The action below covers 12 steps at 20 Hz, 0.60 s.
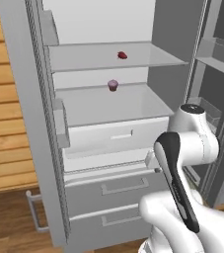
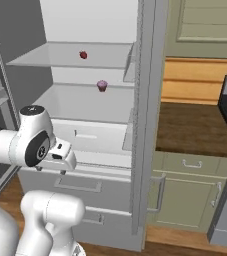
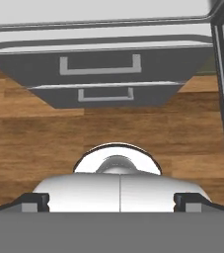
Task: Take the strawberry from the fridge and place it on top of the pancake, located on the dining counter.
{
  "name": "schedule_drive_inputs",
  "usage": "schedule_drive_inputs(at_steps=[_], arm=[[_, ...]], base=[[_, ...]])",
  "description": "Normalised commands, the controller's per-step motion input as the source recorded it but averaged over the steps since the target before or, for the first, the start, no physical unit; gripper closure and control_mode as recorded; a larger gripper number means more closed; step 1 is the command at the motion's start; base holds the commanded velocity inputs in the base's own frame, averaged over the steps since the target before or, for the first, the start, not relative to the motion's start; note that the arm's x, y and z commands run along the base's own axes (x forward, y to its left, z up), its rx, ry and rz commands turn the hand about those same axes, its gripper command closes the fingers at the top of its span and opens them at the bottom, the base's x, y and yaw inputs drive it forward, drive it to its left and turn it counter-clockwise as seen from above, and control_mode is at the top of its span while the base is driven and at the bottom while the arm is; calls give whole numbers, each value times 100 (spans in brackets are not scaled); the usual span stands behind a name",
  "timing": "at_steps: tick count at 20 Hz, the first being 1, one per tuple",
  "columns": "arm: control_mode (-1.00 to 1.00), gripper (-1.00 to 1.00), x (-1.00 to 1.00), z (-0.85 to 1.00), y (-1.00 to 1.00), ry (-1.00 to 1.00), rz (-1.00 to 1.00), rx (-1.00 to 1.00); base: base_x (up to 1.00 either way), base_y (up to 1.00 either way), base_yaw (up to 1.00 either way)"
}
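Your strawberry [image 1: 122, 55] sits alone on the upper white shelf [image 1: 148, 58] of the open fridge [image 1: 29, 123], about midway back and roughly mid-width, well above and ahead of the jaws. Expect it to be very light, soft and easily bruised, with a rounded skin that could squirt sideways under a hard pinch; it is far smaller than the gripper [image 3: 111, 202]. Your best hold is probably across its widest part, coming in level over the shelf and closing gently, since it may roll if nudged.

One shelf lower, almost directly beneath it, stands a pink-frosted cupcake [image 1: 113, 85]; leave that alone.

The jaws stand fully apart and hold nothing. In the hand view the two dark fingertips [image 3: 34, 201] sit far apart at the bottom, and the gripper points downward at the wooden floor [image 3: 44, 133], with the fridge's lower drawers [image 3: 98, 69] beyond the fingertips. So you will need to raise and re-aim the hand considerably before any approach.
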Motion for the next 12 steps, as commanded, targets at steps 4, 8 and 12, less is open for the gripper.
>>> schedule_drive_inputs(at_steps=[4, 8, 12], arm=[[100, -100, 0, 0, 0, 0, 0, 0], [100, -100, 0, 0, 0, 0, 0, 0], [100, -100, 0, 0, 0, 0, 0, 0]], base=[[28, 8, 0], [53, 8, 0], [60, 20, 0]])
